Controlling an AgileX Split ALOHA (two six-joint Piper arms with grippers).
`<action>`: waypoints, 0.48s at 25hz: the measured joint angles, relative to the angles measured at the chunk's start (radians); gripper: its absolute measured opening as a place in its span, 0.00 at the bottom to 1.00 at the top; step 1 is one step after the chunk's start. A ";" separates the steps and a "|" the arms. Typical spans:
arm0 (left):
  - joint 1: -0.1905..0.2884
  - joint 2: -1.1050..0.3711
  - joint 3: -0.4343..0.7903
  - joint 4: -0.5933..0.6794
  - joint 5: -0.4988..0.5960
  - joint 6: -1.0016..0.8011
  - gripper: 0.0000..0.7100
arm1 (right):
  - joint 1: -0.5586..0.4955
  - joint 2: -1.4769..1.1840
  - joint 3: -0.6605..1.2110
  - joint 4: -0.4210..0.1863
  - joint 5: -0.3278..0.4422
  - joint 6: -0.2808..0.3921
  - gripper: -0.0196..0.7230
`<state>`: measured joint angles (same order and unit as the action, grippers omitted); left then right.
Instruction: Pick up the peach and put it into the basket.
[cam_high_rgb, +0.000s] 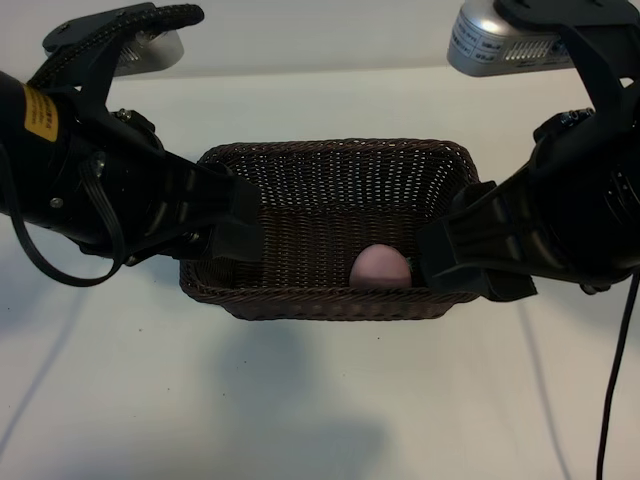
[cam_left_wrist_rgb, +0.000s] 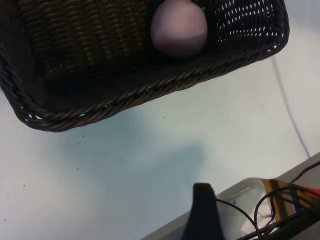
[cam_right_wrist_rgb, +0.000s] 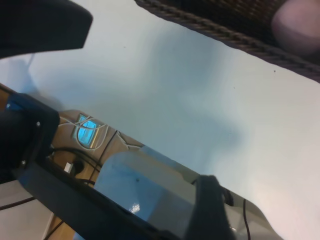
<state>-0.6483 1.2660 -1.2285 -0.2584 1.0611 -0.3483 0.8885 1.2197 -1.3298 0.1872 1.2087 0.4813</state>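
The peach (cam_high_rgb: 379, 267) is pale pink and lies inside the dark brown wicker basket (cam_high_rgb: 330, 150), against its near wall towards the right end. My left gripper (cam_high_rgb: 235, 215) hangs open over the basket's left end, holding nothing. At the right end my right gripper (cam_high_rgb: 448, 245) is also open and empty, a short way from the peach. The left wrist view looks down on the peach (cam_left_wrist_rgb: 178, 27) behind the braided rim of the basket (cam_left_wrist_rgb: 150, 92), with one dark fingertip (cam_left_wrist_rgb: 202, 200) showing. In the right wrist view the peach (cam_right_wrist_rgb: 297, 25) and the basket (cam_right_wrist_rgb: 225, 32) sit at the frame's edge.
The basket stands on a white table (cam_high_rgb: 300, 400). Silver housings hang above the far left (cam_high_rgb: 150, 50) and far right (cam_high_rgb: 500, 45). A black cable (cam_high_rgb: 615, 380) drops along the right side. The table's edge and wiring (cam_left_wrist_rgb: 260, 210) show in the left wrist view.
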 joint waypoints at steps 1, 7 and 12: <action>0.000 0.000 0.000 0.000 0.000 0.000 0.75 | 0.000 0.000 0.000 -0.003 0.005 0.000 0.71; 0.000 0.000 0.000 0.000 0.000 0.000 0.75 | 0.000 0.000 0.000 -0.007 0.010 0.005 0.71; 0.000 0.000 0.000 0.000 0.000 0.000 0.75 | 0.000 0.000 0.000 -0.011 0.010 0.017 0.71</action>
<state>-0.6483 1.2660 -1.2285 -0.2584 1.0611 -0.3483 0.8885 1.2197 -1.3298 0.1760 1.2189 0.4979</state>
